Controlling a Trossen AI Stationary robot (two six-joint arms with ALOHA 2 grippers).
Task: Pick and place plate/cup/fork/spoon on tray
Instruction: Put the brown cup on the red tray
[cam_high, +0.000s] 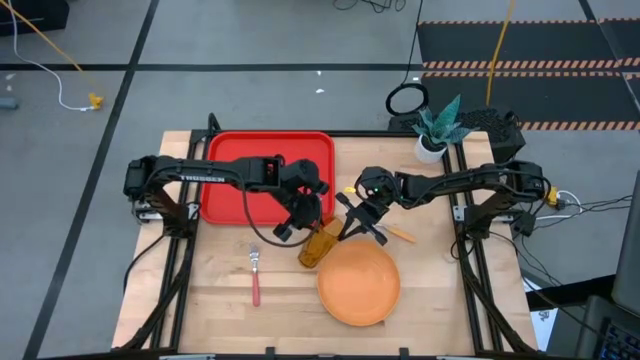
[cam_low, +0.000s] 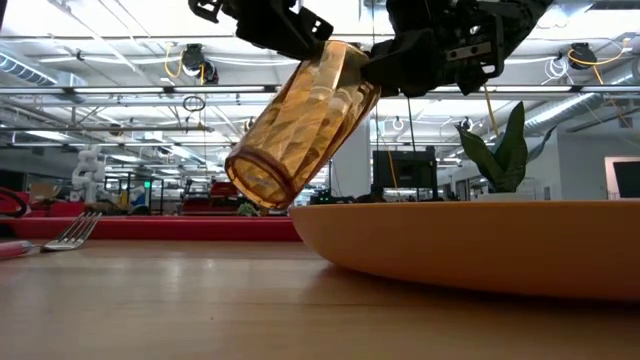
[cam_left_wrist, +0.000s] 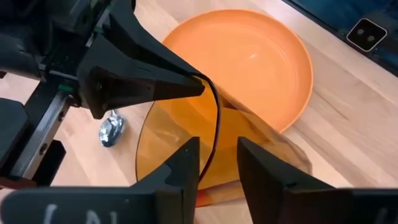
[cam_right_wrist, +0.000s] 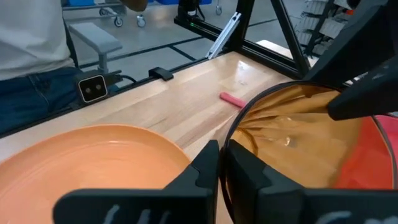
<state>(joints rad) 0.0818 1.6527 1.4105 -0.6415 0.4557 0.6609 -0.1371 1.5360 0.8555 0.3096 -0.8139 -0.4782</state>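
The amber cup (cam_high: 318, 245) hangs tilted in the air between both grippers, above the table beside the orange plate (cam_high: 358, 283). In the low view its base (cam_low: 260, 180) points down and to the side. My left gripper (cam_high: 300, 222) comes from the tray side and my right gripper (cam_high: 352, 225) from the right; only the right is shut on the cup's mouth end, the left still partly open around the rim. The red tray (cam_high: 230, 165) lies at the far left. The fork (cam_high: 255, 275) lies near the left of the plate. The spoon (cam_high: 402, 235) lies under my right arm. My left gripper (cam_left_wrist: 219, 168) has the cup's rim (cam_left_wrist: 214, 134) between its two fingers, one finger inside the mouth and one on the outer wall. It comes slanting down from the tray side. The cup is lifted clear and tilted. My right gripper (cam_right_wrist: 222, 158) pinches the cup's rim (cam_right_wrist: 235, 130), one finger inside the mouth and one outside. It comes slanting down from the table's right. The cup hangs tilted, base lowest, clear of table and plate.
A white pot with a green plant (cam_high: 435, 125) stands at the far right corner. A person's legs (cam_right_wrist: 31, 50) show beyond the table's edge. Bare wood lies at the near left around the fork.
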